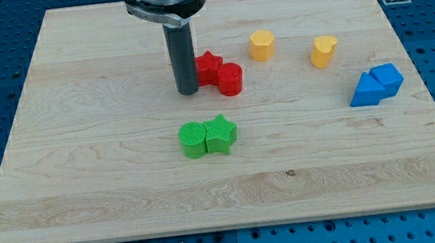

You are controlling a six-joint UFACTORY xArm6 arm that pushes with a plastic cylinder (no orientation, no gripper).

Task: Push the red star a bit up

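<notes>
The red star (209, 63) lies on the wooden board a little above the middle, touching a red round block (230, 79) at its lower right. My tip (188, 91) rests on the board just left of the red star and slightly below it, very close to or touching its left side. The dark rod rises from there to the view's top edge and hides part of the star's left side.
A green round block (193, 138) and a green star (221, 132) sit together below the red pair. A yellow block (261, 44) and a yellow heart (323, 50) lie at the upper right. Two blue blocks (377, 84) sit at the right. The board (87, 192) lies on a blue pegboard.
</notes>
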